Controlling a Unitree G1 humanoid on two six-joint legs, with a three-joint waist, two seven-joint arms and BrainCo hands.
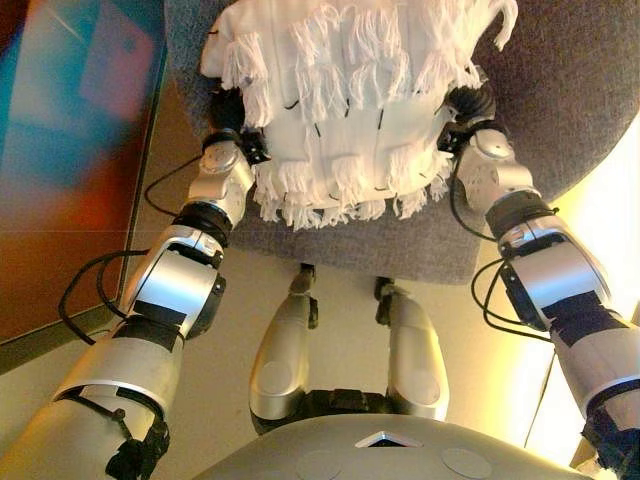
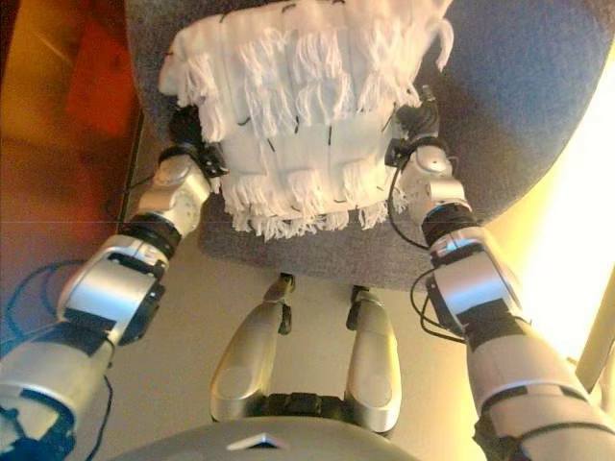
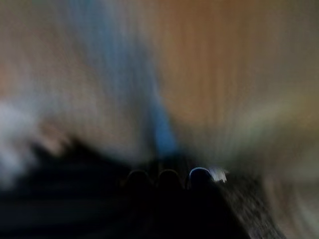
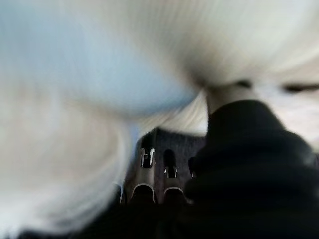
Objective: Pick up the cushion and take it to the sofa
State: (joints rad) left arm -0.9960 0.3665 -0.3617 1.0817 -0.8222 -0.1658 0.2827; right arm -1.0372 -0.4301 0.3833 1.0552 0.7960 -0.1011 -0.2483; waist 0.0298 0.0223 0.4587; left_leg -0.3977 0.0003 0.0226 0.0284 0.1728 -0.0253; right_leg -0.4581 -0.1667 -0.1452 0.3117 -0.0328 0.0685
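A white fringed cushion (image 1: 340,100) is held between my two hands just above a grey upholstered seat (image 1: 570,90). My left hand (image 1: 232,108) presses against the cushion's left side and is mostly hidden by the fringe. My right hand (image 1: 468,102) presses against its right side. In the right wrist view the fingers (image 4: 144,174) lie straight in a row beside the white cushion (image 4: 249,40), with grey fabric (image 4: 174,139) past them. The left wrist view is too blurred to read. The cushion (image 2: 307,106) also shows in the right eye view, over the seat (image 2: 519,115).
A colourful glossy panel with a dark edge is at the left. Pale floor (image 1: 340,320) runs below the seat's front edge. Strong light falls across the right side (image 1: 610,200).
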